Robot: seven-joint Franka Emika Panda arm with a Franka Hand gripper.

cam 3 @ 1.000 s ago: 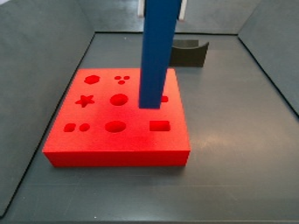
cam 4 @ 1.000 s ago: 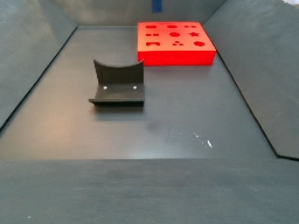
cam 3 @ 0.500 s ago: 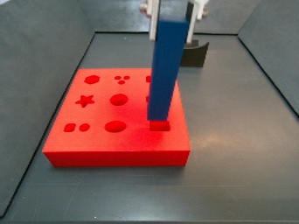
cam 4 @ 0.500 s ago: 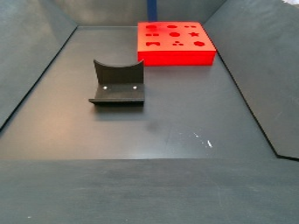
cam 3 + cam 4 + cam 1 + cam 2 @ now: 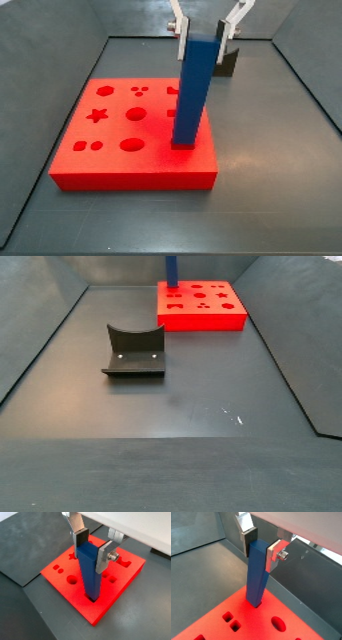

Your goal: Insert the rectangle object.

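Hand point(image 5: 91, 546) above the red board point(image 5: 94, 165), fingers closed on the top of the rectangle object point(image 5: 194, 90), still holding it. Blue bar upright, lower end at the rectangular hole near the board's edge. Dark grey block point(image 5: 134, 353) well apart, mid-surface.

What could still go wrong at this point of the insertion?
1. The gripper is closed on the top of the blue bar, which stands tall with its lower end still at the top of the red board. If it is seated shallowly, it might lean or tip.
2. The fingers flank the bar closely in both wrist views, so retreating off-axis could drag it askew.
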